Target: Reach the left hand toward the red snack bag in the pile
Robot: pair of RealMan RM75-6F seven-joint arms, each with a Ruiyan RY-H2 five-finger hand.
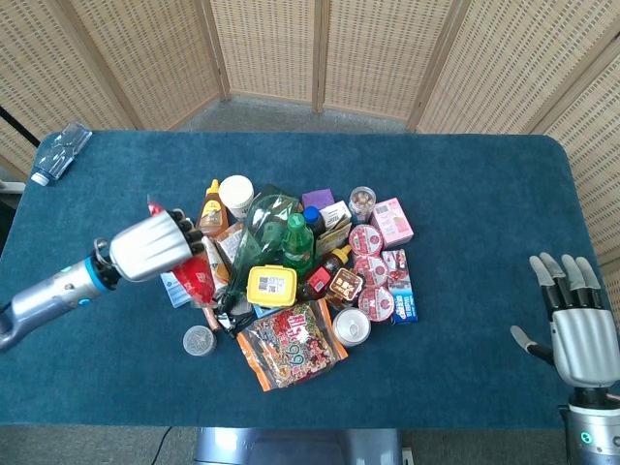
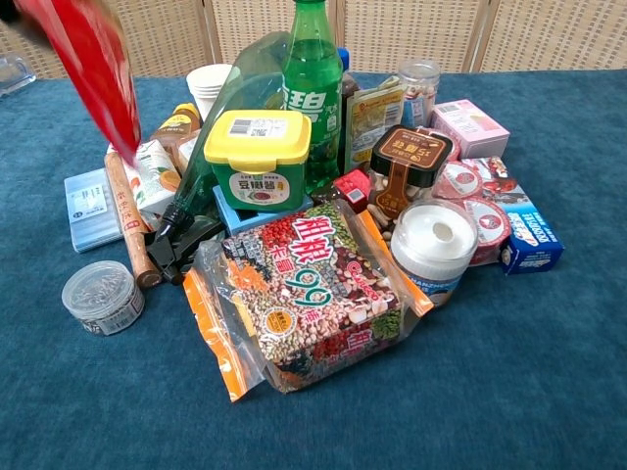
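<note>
1. My left hand [image 1: 152, 246] sits raised at the left edge of the pile, fingers curled around the red snack bag [image 2: 93, 70]. The bag hangs from that grip, clear of the other goods, so the reach itself looks done and the bag is already in hand.
2. Just below and to the right of that hand, a pale blue packet [image 2: 91, 207] and a wooden-handled tool [image 2: 127, 225] lie bare, I'd guess because the bag no longer covers them.
3. Further right of the hand, the yellow-lidded tub [image 1: 271, 285] and green soda bottle [image 1: 296, 241] stand upright in the heap's middle, propped by their neighbours.
4. Nearer me than those, the mixed-bean pouch [image 2: 306, 297] lies flat on the blue table [image 1: 465, 213].
5. Far right, well apart from everything, my right hand [image 1: 579, 327] rests with fingers spread, holding nothing.
</note>
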